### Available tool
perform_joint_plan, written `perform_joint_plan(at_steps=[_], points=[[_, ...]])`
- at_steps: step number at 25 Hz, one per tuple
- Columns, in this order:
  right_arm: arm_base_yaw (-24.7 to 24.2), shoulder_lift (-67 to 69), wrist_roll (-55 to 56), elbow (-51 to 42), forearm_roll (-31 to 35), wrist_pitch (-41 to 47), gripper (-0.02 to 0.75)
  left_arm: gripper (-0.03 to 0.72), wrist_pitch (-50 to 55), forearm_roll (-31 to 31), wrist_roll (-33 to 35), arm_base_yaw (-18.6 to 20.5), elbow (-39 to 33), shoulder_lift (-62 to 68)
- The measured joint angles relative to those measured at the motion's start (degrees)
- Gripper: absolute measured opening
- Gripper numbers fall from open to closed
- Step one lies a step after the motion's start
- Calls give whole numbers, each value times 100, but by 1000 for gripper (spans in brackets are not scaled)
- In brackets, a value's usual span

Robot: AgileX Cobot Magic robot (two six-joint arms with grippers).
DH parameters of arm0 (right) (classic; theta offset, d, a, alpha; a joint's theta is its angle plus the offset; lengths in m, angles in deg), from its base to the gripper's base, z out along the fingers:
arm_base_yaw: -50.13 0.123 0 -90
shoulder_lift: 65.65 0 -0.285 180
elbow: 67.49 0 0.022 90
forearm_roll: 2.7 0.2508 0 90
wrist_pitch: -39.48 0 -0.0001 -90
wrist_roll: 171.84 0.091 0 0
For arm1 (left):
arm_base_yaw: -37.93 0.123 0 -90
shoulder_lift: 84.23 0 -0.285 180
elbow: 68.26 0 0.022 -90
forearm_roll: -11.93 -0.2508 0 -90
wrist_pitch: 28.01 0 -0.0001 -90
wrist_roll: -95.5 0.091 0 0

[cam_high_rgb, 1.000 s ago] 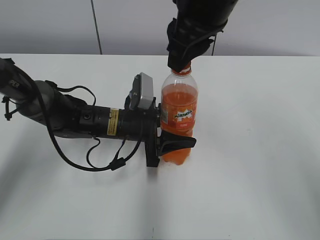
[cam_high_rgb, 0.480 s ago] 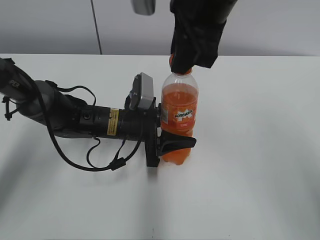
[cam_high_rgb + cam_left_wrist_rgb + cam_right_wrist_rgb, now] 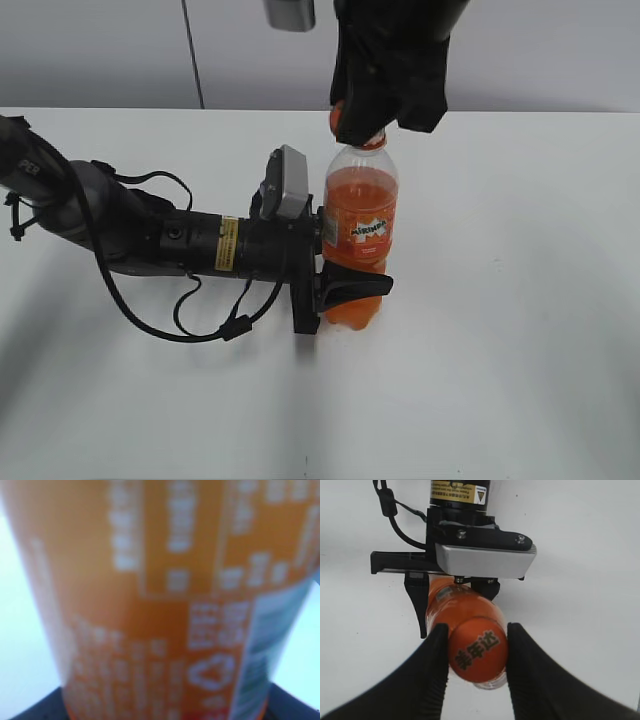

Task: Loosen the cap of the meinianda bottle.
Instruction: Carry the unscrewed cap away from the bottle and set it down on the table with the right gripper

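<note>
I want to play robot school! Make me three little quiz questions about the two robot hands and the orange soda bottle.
1. True or false: the Mirinda bottle lies flat on the white table.
2. Which hand grips the orange cap? A) the left hand B) the right hand C) neither
3. Fill in: the left hand is clamped on the bottle's ______ part, below the label.

Key
1. False. It stands upright.
2. B. The right hand has a finger on each side of the cap, from above.
3. Lower. In the exterior view a black finger wraps across the bottle near its base.
</note>
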Motion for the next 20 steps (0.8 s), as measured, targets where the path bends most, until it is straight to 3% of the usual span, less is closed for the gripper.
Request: perform_joint_plan(at_steps=[7,20], points=[[0,-347,1065,11,-134,0,267,386,0,-1,4,0,0,0],[-56,-388,5994,18,-1334,0,267,386,5,-5,4,0,0,0]])
